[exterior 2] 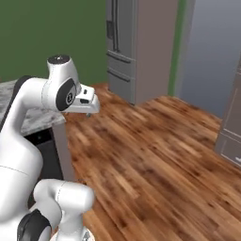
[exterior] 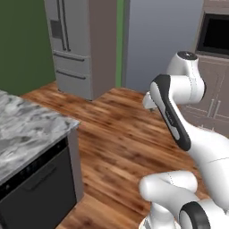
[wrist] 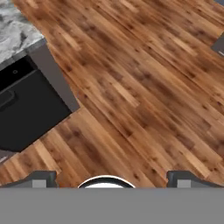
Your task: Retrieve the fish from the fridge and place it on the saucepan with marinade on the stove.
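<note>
The arm is folded high above the wood floor (wrist: 144, 87), its tool (wrist: 111, 177) wide open, empty, pointing down; the shut fridge (exterior: 74, 44) stands well apart.

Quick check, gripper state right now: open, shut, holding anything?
Gripper: open, jaws spread wide, nothing between them, wooden floor below.

The white arm (exterior: 188, 134) is folded up close to its own body. The top part bends over like an elbow, and the hand points down. The gripper (wrist: 111, 178) hangs in the air. Its jaws stand wide open, with one dark fingertip (wrist: 41, 178) far from the other. Nothing is between them.
</note>
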